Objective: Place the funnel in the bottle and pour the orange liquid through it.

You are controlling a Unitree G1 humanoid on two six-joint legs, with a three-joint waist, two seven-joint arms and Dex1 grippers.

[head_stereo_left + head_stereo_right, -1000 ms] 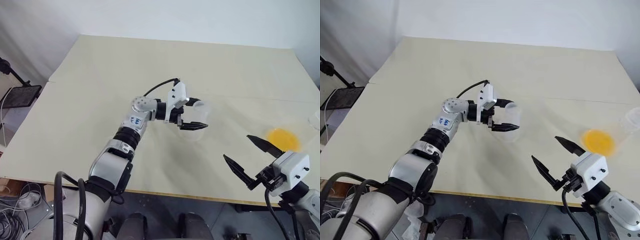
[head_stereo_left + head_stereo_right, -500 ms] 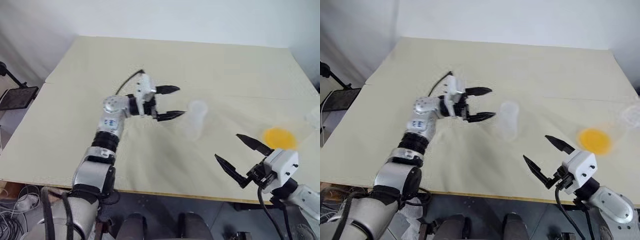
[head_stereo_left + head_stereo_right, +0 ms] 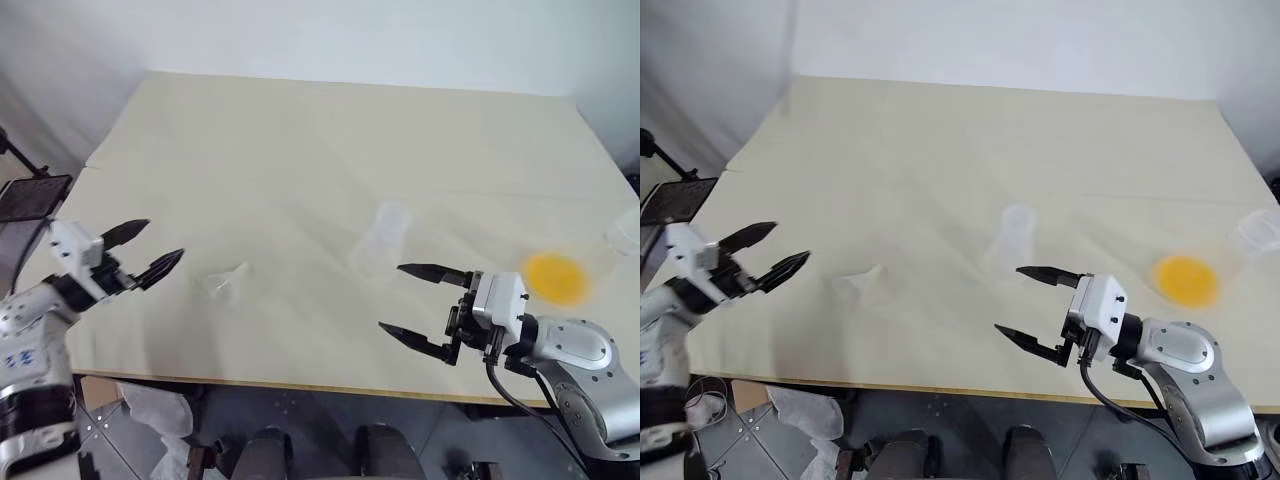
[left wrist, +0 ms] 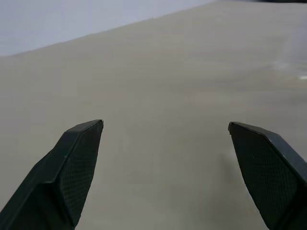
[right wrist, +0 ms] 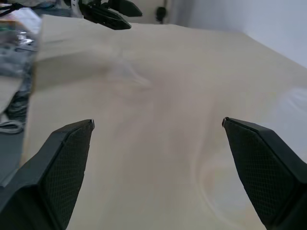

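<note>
No legible writing is observed. The bottle (image 3: 383,240) is seen upright near the middle of the table (image 3: 300,130); contents cannot be made out. The orange liquid (image 3: 556,277) is noted toward the right edge, its vessel barely discernible, with a clear cup (image 3: 628,229) beyond it. The funnel (image 3: 223,281) lies on the table, near the left gripper (image 3: 145,252), not touching. The right gripper (image 3: 415,306) is held just before the bottle. Both grippers' jaws are spread wide, nothing clamped.
</note>
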